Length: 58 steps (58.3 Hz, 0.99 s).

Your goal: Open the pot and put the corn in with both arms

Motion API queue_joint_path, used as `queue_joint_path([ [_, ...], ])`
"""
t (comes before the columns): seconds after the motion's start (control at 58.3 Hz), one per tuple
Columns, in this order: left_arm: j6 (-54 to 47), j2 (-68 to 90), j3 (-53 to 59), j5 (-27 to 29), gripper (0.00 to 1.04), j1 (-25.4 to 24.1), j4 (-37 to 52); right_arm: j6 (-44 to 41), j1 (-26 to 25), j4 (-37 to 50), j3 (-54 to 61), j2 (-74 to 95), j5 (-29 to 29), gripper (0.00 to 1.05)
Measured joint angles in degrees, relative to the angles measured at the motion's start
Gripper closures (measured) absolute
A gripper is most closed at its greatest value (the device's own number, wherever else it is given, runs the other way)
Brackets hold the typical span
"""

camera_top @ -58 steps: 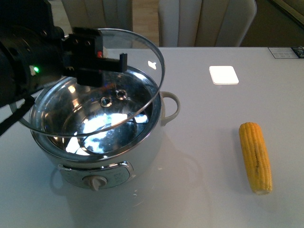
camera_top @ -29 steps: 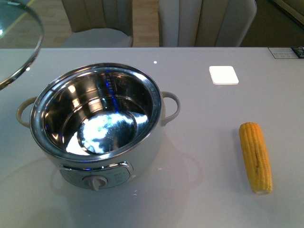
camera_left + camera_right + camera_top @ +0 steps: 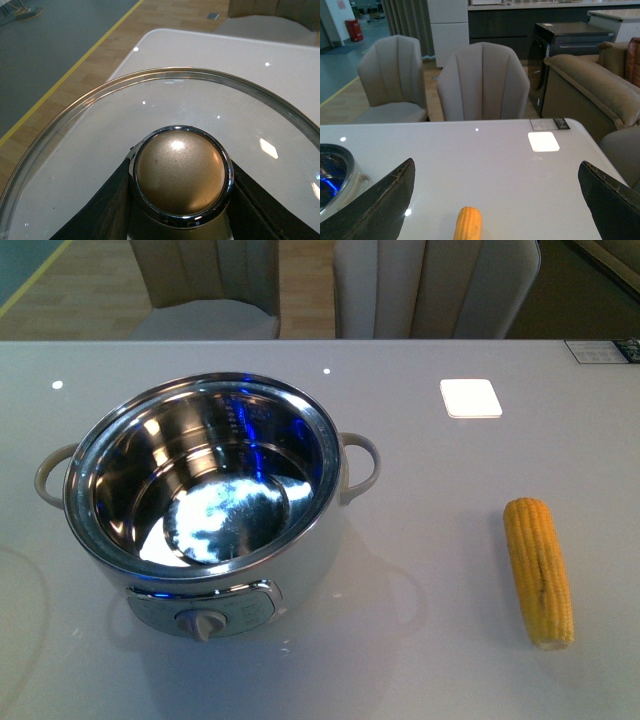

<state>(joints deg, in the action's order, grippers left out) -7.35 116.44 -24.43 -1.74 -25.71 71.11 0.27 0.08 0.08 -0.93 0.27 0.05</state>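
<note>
The pot stands uncovered on a pale grey table, toward 9 o'clock in the front view. Its shiny steel bowl is bare and streaked with blue reflections. The control knob faces 6 o'clock, and the beige loop handles sit at 3 and 9 o'clock. The corn lies on the table well apart from the pot, at about 4 o'clock from it. It lies along the 12-to-6 line with its paler cut end toward 6 o'clock. A white square pad lies flat at 12 o'clock from the cob, and upholstered chairs stand past the table's far edge. Neither arm shows in the front view.

In the left wrist view, the black fingers of the left gripper are clamped on either side of the brassy lid knob of a glass lid. The table's rounded corner and a wooden floor show through and beyond the glass.

In the right wrist view, the fingers of the right gripper are spread wide above the table. One end of the cob shows between them, touching neither.
</note>
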Motion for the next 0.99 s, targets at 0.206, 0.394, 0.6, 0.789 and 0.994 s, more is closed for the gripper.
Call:
queue_joint_path([
  [0.206, -0.76, 12.04, -4.37, -3.28, 0.61, -3.8, 5.35, 0.0, 0.0, 0.0, 0.0, 0.0, 0.0, 0.09],
  [0.394, -1.4, 18.82, -6.86, -4.59, 0.61, -5.53, 7.17, 0.0, 0.0, 0.0, 0.0, 0.0, 0.0, 0.09],
  [0.6, -3.08, 23.47, -9.53, -4.98, 0.61, -5.6, 8.26, 0.0, 0.0, 0.0, 0.0, 0.0, 0.0, 0.09],
  [0.789, -3.28, 26.23, -10.54, -5.01, 0.61, -5.4, 8.31, 0.0, 0.0, 0.0, 0.0, 0.0, 0.0, 0.09],
  [0.994, -2.78, 28.83, -12.28, -5.77, 0.61, -5.35, 8.39, 0.0, 0.0, 0.0, 0.0, 0.0, 0.0, 0.09],
])
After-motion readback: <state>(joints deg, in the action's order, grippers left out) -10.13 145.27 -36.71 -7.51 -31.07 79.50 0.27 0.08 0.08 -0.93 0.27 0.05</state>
